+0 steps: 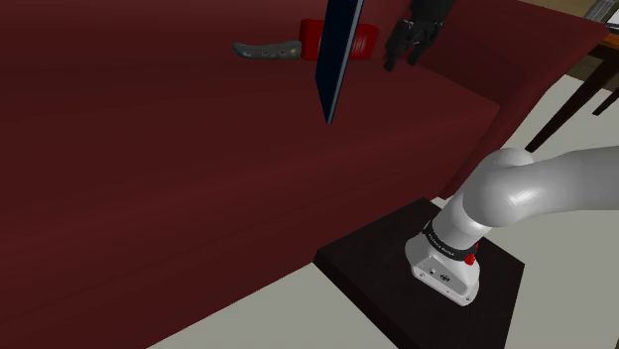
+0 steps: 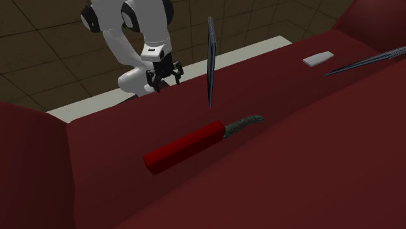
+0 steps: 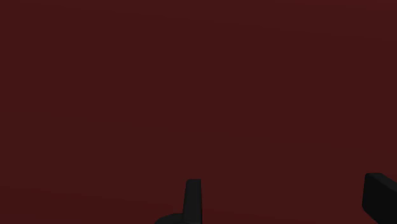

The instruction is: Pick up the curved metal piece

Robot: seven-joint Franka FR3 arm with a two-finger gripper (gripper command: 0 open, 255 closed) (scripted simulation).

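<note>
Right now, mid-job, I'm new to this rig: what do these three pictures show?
A white robot arm sits on a dark stand beside a dark red surface. The shoulder view looks from beside the stand. The second exterior view faces the arm across the surface. The wrist view looks along the black fingers, which stand open and hold nothing. On the surface are a grey curved piece, a red block at its end, and an upright dark panel.

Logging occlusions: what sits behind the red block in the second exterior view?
The curved grey piece emerges from behind the red block; the block covers one end of it.
</note>
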